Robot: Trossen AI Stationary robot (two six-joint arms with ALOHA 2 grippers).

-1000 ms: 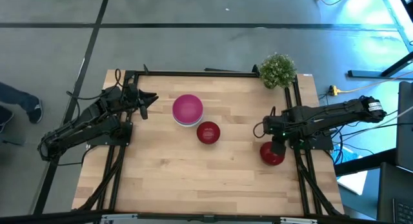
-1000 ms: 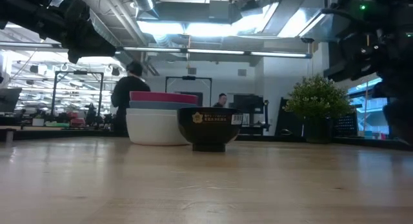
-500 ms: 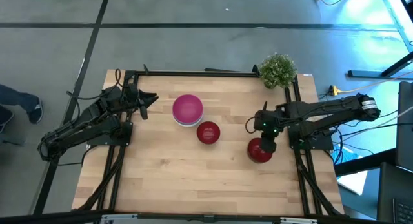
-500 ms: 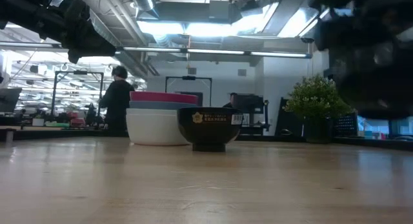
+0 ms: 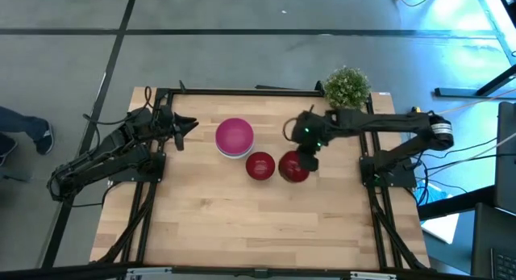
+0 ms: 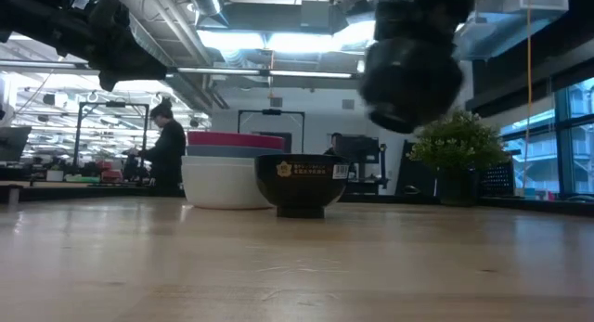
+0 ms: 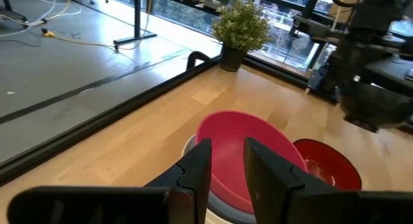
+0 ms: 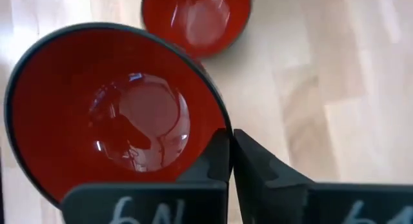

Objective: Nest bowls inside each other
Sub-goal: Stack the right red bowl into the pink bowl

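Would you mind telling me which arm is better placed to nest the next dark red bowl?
The right arm. Its end effector is shut on the lifted dark red bowl, close beside the other dark red bowl on the table. The left end effector waits empty near the pink-topped stack.

We've got a light wooden desk (image 5: 210,223) with a little green potted plant (image 5: 347,88) sitting at its far right corner, on grey floor. Across the room there's a person (image 6: 165,155) in dark clothes.
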